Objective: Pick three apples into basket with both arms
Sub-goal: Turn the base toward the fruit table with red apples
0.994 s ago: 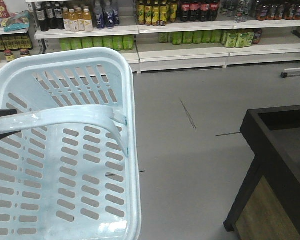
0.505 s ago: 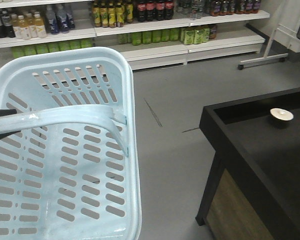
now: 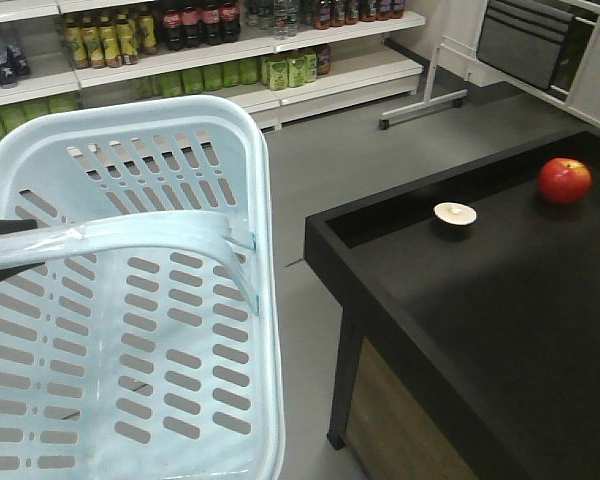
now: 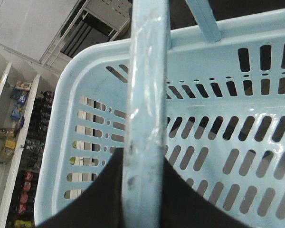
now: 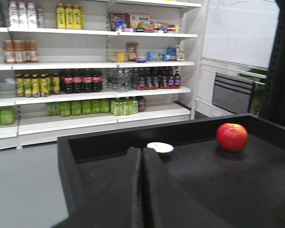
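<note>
A pale blue basket (image 3: pixel 130 112) hangs at the left of the front view, and nothing shows inside it. My left gripper (image 4: pixel 142 190) is shut on the basket's flat handle (image 4: pixel 147 71), which runs between the two black fingers. One dark red apple (image 3: pixel 564 180) sits far back on the black table (image 3: pixel 460 330). The right wrist view has the same apple (image 5: pixel 232 137) ahead and to the right. My right gripper (image 5: pixel 142 154) is shut and holds nothing, low over the table's near part. No other apples are in view.
A small white round object (image 3: pixel 454 213) lies near the table's raised back rim. Store shelves with bottles (image 3: pixel 180 30) line the far wall. A white metal stand (image 3: pixel 430 95) and a grey rack (image 3: pixel 530 40) stand at the back right. Grey floor lies between.
The view has swung right: the shelves slid left, the black table fills more of the frame, and the white object, then the apple, came into sight. The basket keeps its place.
</note>
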Motion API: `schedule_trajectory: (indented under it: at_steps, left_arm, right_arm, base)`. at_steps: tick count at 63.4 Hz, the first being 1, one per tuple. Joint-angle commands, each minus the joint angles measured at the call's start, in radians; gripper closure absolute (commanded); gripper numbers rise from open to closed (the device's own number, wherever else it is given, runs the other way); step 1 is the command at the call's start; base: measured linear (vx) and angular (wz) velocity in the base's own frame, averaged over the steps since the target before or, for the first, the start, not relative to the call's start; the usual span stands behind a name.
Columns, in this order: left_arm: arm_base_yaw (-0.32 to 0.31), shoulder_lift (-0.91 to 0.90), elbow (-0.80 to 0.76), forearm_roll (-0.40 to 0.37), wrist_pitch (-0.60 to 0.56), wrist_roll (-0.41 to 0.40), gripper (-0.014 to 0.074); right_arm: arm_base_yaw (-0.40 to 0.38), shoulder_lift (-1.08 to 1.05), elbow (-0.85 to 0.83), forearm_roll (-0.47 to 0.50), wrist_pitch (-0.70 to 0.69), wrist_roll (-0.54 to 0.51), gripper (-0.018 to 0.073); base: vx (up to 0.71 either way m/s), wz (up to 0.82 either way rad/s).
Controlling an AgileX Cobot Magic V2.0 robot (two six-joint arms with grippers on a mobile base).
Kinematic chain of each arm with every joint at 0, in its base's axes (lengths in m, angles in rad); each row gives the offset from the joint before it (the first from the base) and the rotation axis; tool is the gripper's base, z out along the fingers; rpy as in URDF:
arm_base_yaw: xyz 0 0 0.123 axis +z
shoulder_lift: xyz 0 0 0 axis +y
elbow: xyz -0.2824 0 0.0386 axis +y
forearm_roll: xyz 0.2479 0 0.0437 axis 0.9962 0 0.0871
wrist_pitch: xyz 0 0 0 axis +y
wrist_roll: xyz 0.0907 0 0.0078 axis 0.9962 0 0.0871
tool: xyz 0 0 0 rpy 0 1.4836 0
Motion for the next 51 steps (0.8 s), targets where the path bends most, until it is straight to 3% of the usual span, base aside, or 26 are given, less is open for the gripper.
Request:
schedule_trajectory:
  at_steps: [1,51]
  left_arm:
    - [-0.002,-0.002,-0.033,-0.028,-0.101,-0.012,0.0603]
    - [-0.002,-0.002,-0.033,-0.028,-0.101,-0.012,0.0603]
  right_arm:
    - [0.000,0.001,0.013,-0.009,-0.073,-0.001,0.0568]
    - [0.000,0.001,0.013,-0.009,-0.073,-0.001,0.0568]
  base:
    - [0.05,-0.29]
    - [0.03,-0.20]
